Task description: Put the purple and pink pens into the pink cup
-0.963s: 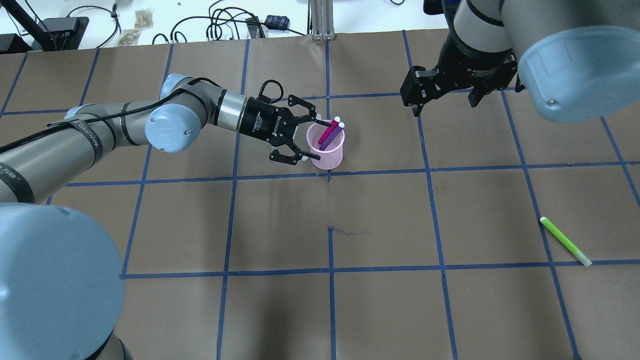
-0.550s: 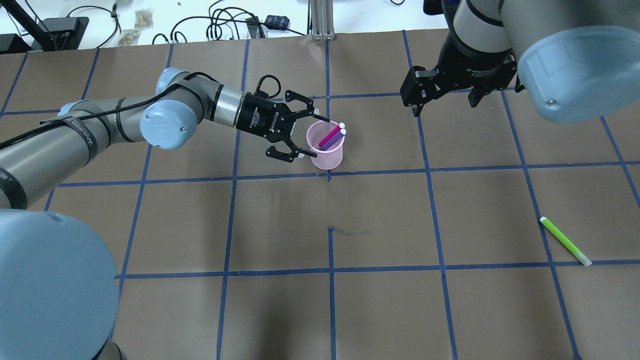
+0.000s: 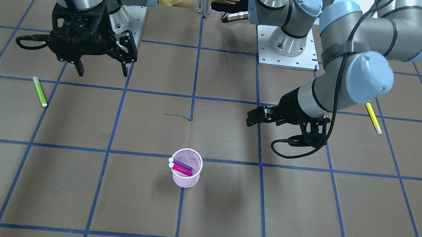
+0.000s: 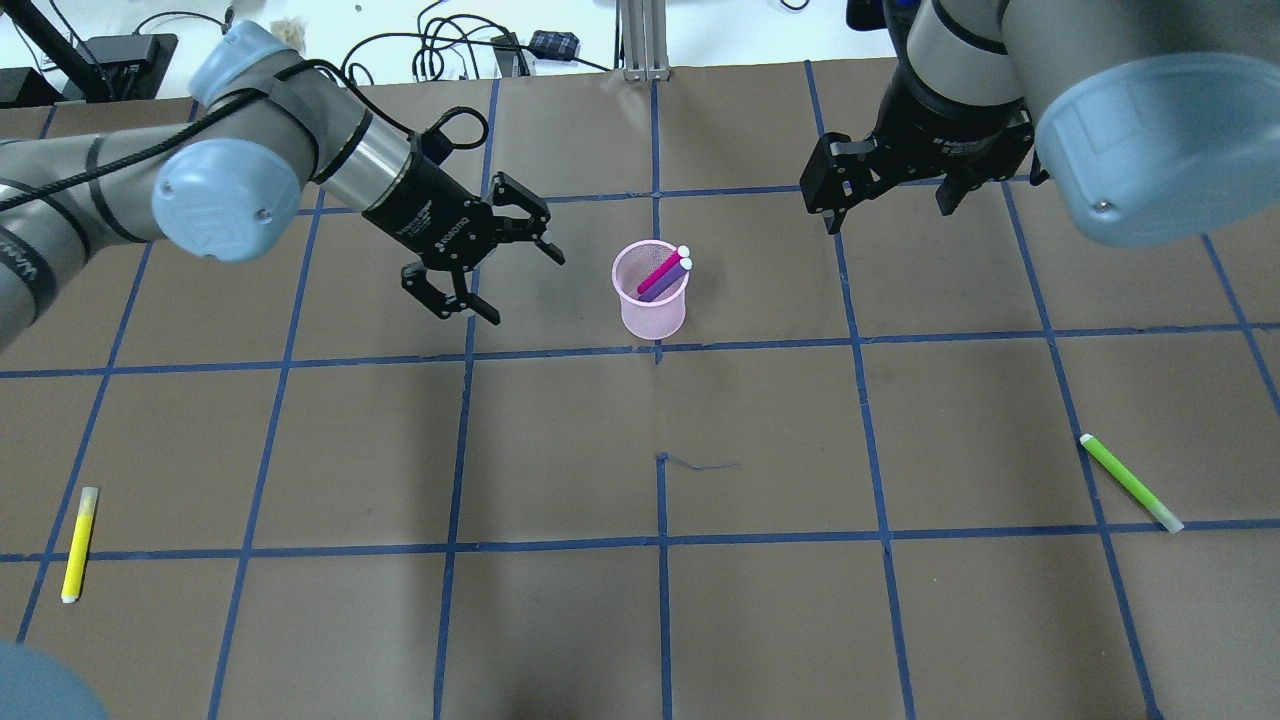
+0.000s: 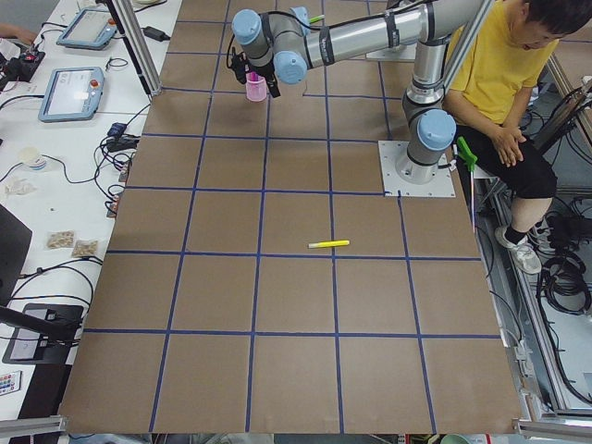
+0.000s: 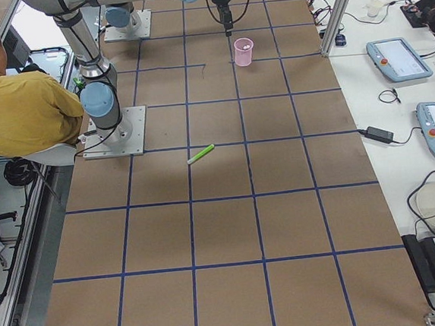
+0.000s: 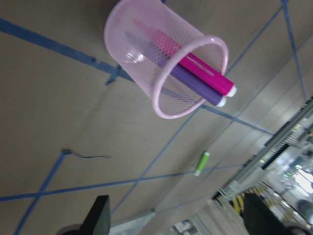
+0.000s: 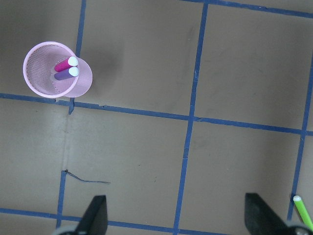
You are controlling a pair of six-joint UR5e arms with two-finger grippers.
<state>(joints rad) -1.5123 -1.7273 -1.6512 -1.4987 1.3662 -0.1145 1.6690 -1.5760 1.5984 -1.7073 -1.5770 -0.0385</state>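
Now we see pink pen (image 4: pixel 660 270), purple pen (image 4: pixel 669 280) inside pink mesh cup (image 4: pixel 652 318) (caps up), left gripper (image 4: pixel 522 288), right gripper (image 4: pixel 888 218) both spread wide, empty.

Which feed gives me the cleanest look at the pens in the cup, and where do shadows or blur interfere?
Left wrist view: pink cup, pink pen and purple pen sharp, though the frame is tilted and the far corner is blown out and blurred. Overhead view: soft shadows across the paper, pens clear. Front-facing view: faint shadow beside the cup, pens small but readable.
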